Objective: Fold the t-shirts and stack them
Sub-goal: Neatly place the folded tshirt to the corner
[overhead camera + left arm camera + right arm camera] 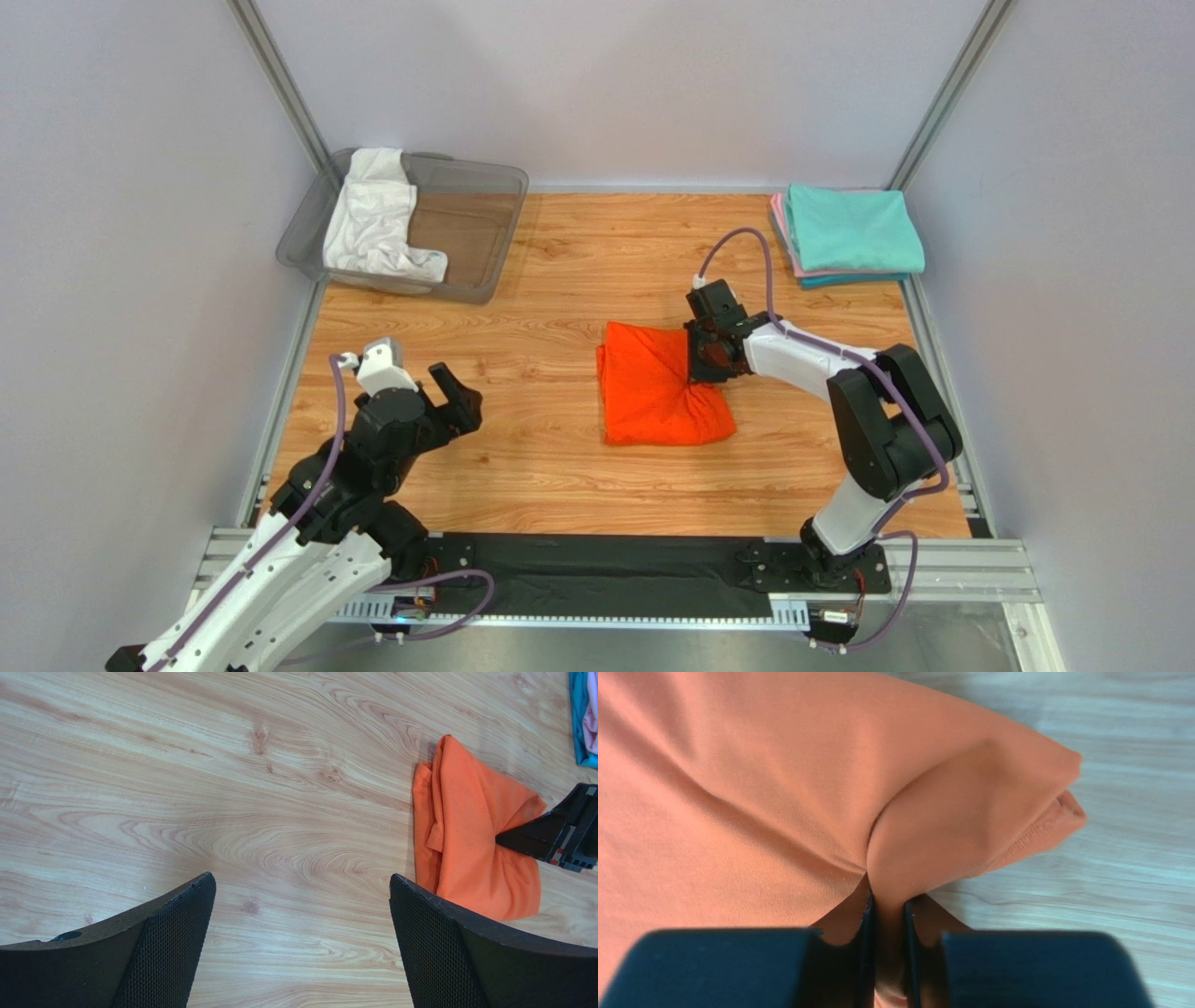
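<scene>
From above, the orange t-shirt (657,389) lies folded in a rough square near the middle of the wooden desk (561,280), and the right fingers (700,367) are closed on its right edge, where the cloth is pulled into creases. The left fingers (452,384) are spread open above bare wood, well apart from that shirt. A white t-shirt (372,217) hangs crumpled in the grey bin (484,210) at the far left corner; at the far right corner a folded teal t-shirt (853,228) rests on a pink t-shirt (780,231). The left wrist camera shows its two dark fingers (168,941) wide apart with nothing between them, and the orange t-shirt at the right of the view, pinched by the other arm. The right wrist camera shows its fingers (859,952) pressed together on a thick fold of orange cloth – the rest of the shirt spreads flat to the left.
</scene>
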Tool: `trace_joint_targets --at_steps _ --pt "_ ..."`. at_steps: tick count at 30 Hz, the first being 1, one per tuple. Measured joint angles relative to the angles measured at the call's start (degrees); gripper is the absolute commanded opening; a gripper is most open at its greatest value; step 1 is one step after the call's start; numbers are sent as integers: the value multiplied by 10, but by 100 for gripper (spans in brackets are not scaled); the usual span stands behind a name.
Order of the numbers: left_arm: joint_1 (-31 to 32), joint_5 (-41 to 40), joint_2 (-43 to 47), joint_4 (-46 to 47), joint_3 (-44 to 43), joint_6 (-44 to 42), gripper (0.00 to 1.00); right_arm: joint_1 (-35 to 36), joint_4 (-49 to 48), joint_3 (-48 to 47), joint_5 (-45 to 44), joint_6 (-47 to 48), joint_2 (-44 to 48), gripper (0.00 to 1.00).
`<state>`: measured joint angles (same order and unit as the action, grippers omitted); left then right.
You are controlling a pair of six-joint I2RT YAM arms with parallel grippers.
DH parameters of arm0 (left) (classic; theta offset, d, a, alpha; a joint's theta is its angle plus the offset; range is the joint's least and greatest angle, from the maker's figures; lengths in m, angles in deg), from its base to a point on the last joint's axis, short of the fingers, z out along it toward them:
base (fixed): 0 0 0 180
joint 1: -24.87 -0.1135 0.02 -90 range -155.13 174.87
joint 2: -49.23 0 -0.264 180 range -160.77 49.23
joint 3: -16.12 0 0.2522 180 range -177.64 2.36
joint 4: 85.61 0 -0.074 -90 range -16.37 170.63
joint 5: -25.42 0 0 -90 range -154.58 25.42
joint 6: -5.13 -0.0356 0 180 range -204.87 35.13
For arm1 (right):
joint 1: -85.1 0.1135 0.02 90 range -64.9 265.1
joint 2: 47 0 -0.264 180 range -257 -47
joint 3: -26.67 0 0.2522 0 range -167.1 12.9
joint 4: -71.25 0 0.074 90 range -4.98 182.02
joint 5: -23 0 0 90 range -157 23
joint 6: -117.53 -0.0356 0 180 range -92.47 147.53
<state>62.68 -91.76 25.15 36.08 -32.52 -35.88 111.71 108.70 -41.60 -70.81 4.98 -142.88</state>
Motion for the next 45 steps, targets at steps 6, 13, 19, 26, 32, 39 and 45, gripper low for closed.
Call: trace_joint_targets --at_steps 6,13,19,26,32,39,45 --pt "0 -21 3 -15 0 9 100 0 18 -24 -62 57 -4 0" --pt "0 -39 19 -25 0 18 100 -3 37 -97 -143 165 -9 0" --pt "0 -58 22 -39 0 29 100 -29 35 -203 -216 248 -52 0" --pt "0 -85 22 -49 0 42 100 -76 18 -287 -278 335 -112 0" --pt "0 -111 22 -66 0 56 100 -116 -7 -344 -306 406 -145 0" --pt "0 -139 19 -75 0 65 100 -150 -28 -439 -320 484 -189 0" --pt "0 -155 15 -81 0 73 100 -159 -31 -488 -324 524 -195 0"
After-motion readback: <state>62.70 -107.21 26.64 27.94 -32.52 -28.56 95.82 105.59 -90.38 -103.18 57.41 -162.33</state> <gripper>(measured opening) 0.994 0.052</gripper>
